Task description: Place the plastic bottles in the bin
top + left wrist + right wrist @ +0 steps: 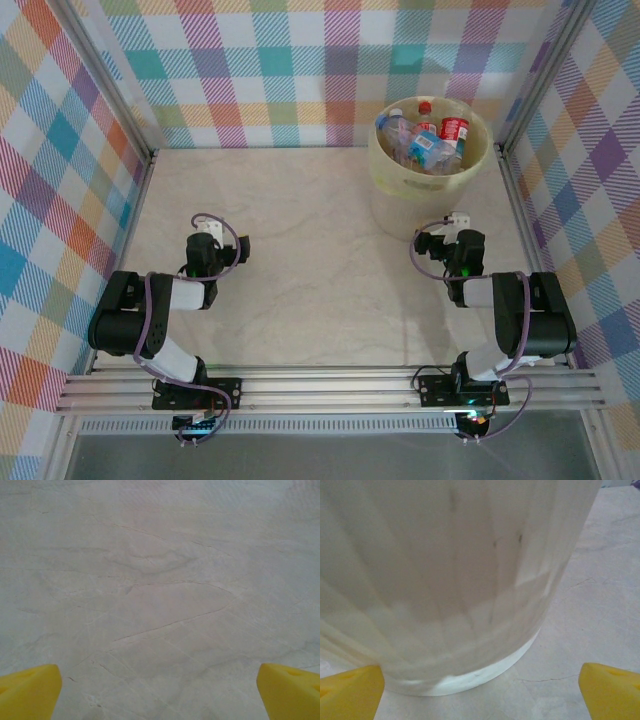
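Bin: the pale yellow bin (400, 200) stands upright in the far right corner of the surface (320, 250). I judge it sits there to leave the middle free and stay within the right arm's reach.
Bin contents: the plastic bottles (425, 140) lie heaped inside it, tilted and overlapping below the rim. 1 with a red label (454, 130) leans at the right side, 1 with a red cap (425, 104) is at the far side, and blue-labelled ones lie in the middle. The tangle is too dense for an exact count.
Where the bottles are: every bottle I can make out is inside the bin.
Left pincer: the left pincer (208, 228) is over the left part of the surface, well apart from the bin. In the wrist view the left pincer (160, 692) has its yellow tips spread wide, with nothing between them but bare marbled surface (160, 580).
Right pincer: the right pincer (450, 228) hangs low just in front of the bin. In its wrist view the right pincer (480, 692) is spread wide and empty, facing the bin's lower wall (450, 580) without touching it.
Why the arms sit so: the 2 arms are folded toward the near edge, which reads to me as a resting pose.
Task progress: it looks finished or very nearly so.
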Controlling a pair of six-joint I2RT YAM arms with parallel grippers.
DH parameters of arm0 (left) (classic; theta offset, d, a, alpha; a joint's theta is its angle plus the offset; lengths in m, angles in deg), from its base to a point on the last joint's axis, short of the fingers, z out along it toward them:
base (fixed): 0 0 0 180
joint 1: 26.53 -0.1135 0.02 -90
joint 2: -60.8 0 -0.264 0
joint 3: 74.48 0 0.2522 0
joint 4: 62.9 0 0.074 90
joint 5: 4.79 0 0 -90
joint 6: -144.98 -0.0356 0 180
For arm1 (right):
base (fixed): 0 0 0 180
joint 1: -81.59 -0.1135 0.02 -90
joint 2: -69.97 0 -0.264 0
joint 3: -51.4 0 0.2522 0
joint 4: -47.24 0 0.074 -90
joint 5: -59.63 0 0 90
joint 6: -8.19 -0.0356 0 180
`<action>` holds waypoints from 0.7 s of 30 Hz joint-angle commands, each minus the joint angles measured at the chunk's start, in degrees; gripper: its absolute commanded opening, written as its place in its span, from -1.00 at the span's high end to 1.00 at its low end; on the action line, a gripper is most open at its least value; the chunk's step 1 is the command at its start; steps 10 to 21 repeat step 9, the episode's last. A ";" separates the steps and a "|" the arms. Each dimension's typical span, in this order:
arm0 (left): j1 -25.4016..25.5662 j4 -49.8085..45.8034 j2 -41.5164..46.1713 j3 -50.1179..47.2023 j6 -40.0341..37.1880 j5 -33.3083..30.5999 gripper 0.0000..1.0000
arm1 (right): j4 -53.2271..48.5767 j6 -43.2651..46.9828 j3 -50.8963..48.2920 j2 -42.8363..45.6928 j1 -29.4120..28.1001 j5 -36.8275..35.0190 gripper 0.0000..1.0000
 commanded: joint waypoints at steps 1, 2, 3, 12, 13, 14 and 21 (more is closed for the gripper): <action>-0.60 0.56 -0.02 0.79 0.42 0.83 -1.00 | -0.22 0.86 1.45 -0.26 0.40 2.52 -0.99; -0.64 0.57 -0.01 0.79 0.42 0.82 -1.00 | -0.46 0.79 1.55 -0.34 0.39 2.68 -0.99; -0.64 0.56 0.00 0.79 0.41 0.78 -1.00 | -0.67 0.77 1.72 -0.40 0.43 2.68 -0.99; -0.57 0.56 -0.01 0.84 0.36 0.83 -1.00 | -0.15 0.73 1.42 -0.25 0.38 2.68 -0.99; -0.57 0.56 -0.01 0.84 0.36 0.83 -1.00 | -0.15 0.73 1.42 -0.25 0.38 2.68 -0.99; -0.57 0.56 -0.01 0.84 0.36 0.83 -1.00 | -0.15 0.73 1.42 -0.25 0.38 2.68 -0.99; -0.57 0.56 -0.01 0.84 0.36 0.83 -1.00 | -0.15 0.73 1.42 -0.25 0.38 2.68 -0.99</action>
